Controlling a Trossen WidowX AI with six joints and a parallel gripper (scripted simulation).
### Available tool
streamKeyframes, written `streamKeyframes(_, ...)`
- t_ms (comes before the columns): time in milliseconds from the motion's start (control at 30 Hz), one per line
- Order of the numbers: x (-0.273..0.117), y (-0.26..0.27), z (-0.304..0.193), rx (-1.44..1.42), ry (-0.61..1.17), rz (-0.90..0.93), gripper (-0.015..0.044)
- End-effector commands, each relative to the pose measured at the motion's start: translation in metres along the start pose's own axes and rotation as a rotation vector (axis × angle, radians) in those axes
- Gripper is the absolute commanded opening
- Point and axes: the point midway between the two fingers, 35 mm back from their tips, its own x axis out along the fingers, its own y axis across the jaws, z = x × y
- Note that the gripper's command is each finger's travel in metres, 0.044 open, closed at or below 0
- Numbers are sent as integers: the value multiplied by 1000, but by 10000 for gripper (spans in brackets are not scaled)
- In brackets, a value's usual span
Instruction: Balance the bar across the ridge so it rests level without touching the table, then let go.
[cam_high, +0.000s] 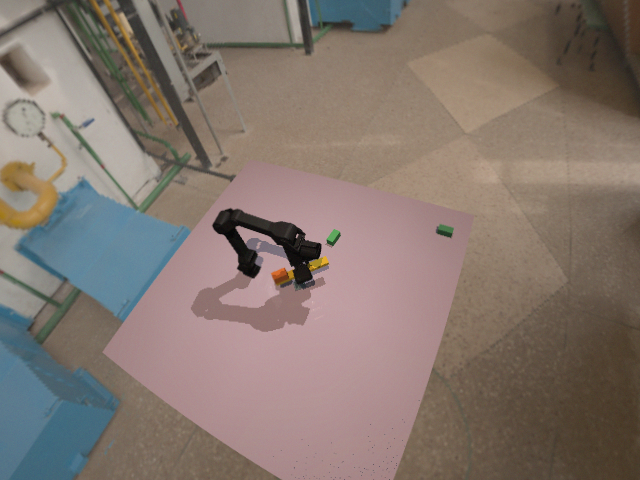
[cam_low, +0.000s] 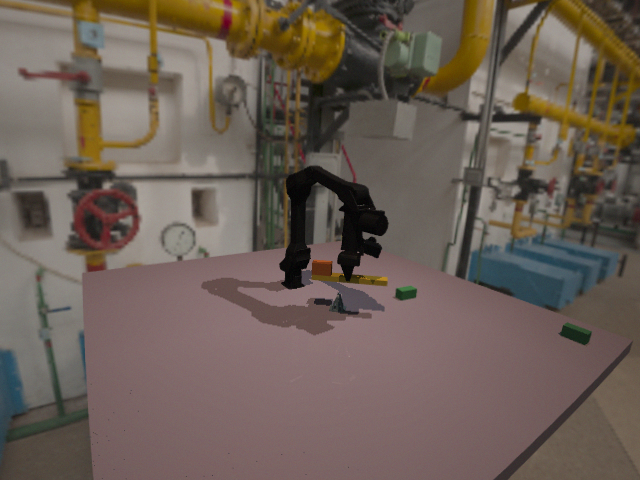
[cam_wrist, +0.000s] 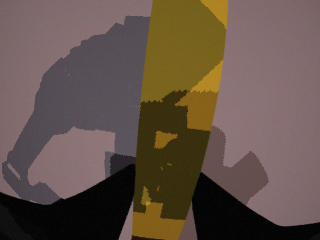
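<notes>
The gripper (cam_high: 302, 274) (cam_low: 348, 277) (cam_wrist: 166, 190) is shut on the yellow bar (cam_high: 322, 262) (cam_low: 373, 281) (cam_wrist: 185, 55), with one finger on each side of it. The bar is held up off the table and looks about level in the exterior view. An orange block (cam_high: 279, 275) (cam_low: 321, 267) sits on top of one end of the bar. The small teal ridge (cam_low: 338, 303) stands on the table below the bar, with a visible gap between them in the exterior view. In the top view it is mostly covered by the gripper; in the wrist view it is not visible.
One green block (cam_high: 333, 237) (cam_low: 405, 292) lies on the pink table (cam_high: 361, 361) (cam_low: 258, 403) beyond the bar's free end. Another green block (cam_high: 444, 230) (cam_low: 575, 333) lies near a far corner. The arm's shadow falls around the ridge.
</notes>
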Motion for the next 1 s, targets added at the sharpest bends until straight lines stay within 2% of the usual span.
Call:
streamKeyframes(0,-1,2,1,15,-12,-5,0)
streamKeyframes(967,41,3,2,20,-12,-5,0)
